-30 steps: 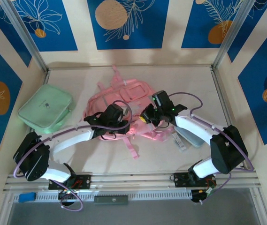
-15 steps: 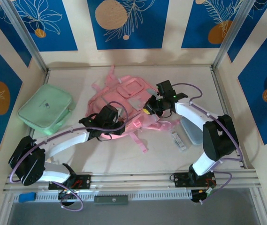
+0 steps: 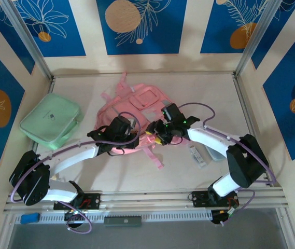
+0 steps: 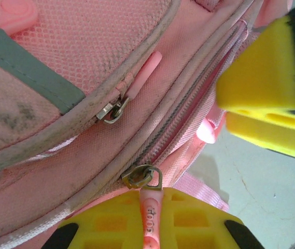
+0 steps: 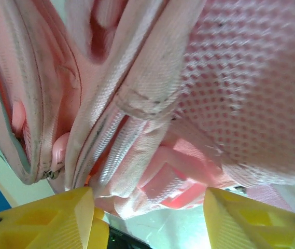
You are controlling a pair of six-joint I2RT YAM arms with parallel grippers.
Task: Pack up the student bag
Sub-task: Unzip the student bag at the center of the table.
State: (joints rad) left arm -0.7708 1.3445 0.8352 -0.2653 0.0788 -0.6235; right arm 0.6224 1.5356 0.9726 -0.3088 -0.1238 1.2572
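Right gripper (image 5: pixel 147 205) has just opened partway around bag (image 3: pixel 137 104) fabric; left gripper (image 4: pixel 147 228) pinches the zip pull (image 4: pixel 150 207), apparently ready to unzip.

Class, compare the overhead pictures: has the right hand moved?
Yes. The right hand pulled back toward the front rail and shifted left toward the green case.

Mint-green zip case (image 3: pixel 51 123) lying flat by the table's (image 3: pixel 199 91) left edge, small pale stick-like item (image 3: pixel 197 154) toward the right edge, pale blue flat thing (image 3: pixel 214 154) just beside it, partly hidden, blue leaf-patterned wall panels (image 3: pixel 138 26) behind
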